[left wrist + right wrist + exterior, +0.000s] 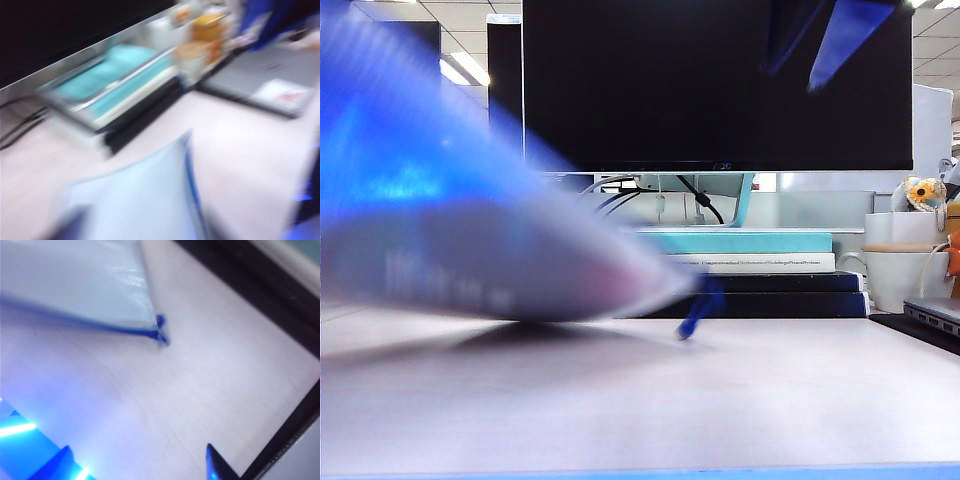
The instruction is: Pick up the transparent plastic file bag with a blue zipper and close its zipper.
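The file bag is a motion-blurred pale pouch hanging tilted just above the table on the left of the exterior view. Its zipper runs along the near edge as a dark blue strip, and the small blue pull tab dangles at the corner. My right gripper is open above bare table, apart from the bag's corner, and shows high up in the exterior view. The bag fills the space at my left gripper. Blur hides how that gripper's jaws stand.
A black monitor stands at the back over a stack of books. White mugs and a small toy sit at the right. A grey laptop lies at the table's right edge.
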Tool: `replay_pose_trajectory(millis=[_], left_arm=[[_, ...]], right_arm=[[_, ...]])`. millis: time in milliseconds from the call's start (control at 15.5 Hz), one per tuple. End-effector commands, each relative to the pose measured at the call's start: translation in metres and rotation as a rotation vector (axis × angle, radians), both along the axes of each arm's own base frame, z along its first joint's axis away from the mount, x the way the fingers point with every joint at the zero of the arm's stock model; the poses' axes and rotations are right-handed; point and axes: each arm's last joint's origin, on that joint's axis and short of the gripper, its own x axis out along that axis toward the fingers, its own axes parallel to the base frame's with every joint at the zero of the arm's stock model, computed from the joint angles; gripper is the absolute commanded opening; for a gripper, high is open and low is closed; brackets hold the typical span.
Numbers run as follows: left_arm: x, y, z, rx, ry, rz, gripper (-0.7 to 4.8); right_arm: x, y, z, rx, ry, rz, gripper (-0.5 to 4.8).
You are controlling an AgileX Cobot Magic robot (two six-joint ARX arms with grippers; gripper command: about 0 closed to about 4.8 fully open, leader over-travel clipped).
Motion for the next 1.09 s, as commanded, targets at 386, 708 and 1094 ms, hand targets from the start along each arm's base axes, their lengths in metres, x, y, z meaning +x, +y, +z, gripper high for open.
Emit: replay_pose_trajectory(millis=[386, 708, 1094], left_arm=[[0.002, 0.007, 0.004, -0.068, 0.089, 0.322, 4.79], [-0.041, 0.017, 0.020, -0.101, -0.117, 0.645, 3.83], [-0.067, 0.022, -0.004, -0.173, -0.159, 0.774, 2.30]], right_arm=[[-0.011, -0.006, 0.014, 0.150, 0.011, 0.027, 3.37], [-0.065, -0.035, 0.069, 0.361, -0.274, -0.020, 3.21], [-0.159, -0.097, 0.063, 0.506, -0.901, -0.291, 1.38]])
